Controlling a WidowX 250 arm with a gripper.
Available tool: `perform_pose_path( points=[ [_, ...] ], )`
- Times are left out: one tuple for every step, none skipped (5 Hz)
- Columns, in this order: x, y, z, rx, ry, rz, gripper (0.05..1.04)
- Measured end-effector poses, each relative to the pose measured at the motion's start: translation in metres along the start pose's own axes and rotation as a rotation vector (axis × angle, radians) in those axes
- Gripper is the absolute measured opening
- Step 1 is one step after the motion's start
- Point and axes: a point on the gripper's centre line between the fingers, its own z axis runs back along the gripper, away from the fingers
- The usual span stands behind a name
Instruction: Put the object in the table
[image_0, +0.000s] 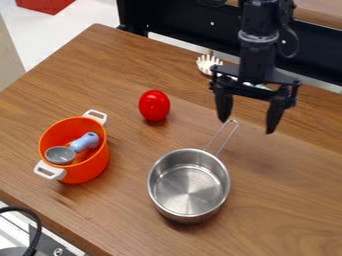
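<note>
- Apparently several things could be the object, and which one is meant cannot be told.
- The saucepan (189, 187) sits on the table (287, 200), toward six o'clock from the view's centre. Its round bowl opens upward, and its long axis follows the wire handle (221, 136), which points to one o'clock.
- Toward one o'clock from that bowl, the black gripper (247, 126) hangs with its fingers released, spread wide and holding nothing. The tip of the wire handle appears just beside the left-hand finger in the view; whether they touch cannot be told.
- The red object (154, 105), a round ball, stands between eleven and twelve o'clock from the saucepan.
- Toward ten o'clock from the saucepan, the orange pot (89, 168) has white handles at one and seven o'clock. Inside lies a scoop, its grey cup (60, 155) toward eight and its blue grip (85, 142) toward two.
- A white utensil (209, 64) lies near the far edge at one o'clock, prongs toward twelve, partly behind the gripper.
- The near edge slants past seven o'clock. Wood separates pot and saucepan, and a wider stretch runs from the saucepan toward three and four.
</note>
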Motion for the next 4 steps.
perform_pose_path(
  points=[
    [-0.007, 0.008, 0.016, -0.003, -0.036, -0.133, 1.001],
    [-0.018, 0.019, 0.019, 0.070, -0.059, -0.274, 1.001],
    [-0.023, 0.036, 0.012, 0.126, -0.082, -0.448, 1.001],
    [-0.027, 0.054, -0.003, 0.133, -0.109, -0.584, 1.001]
  ],
)
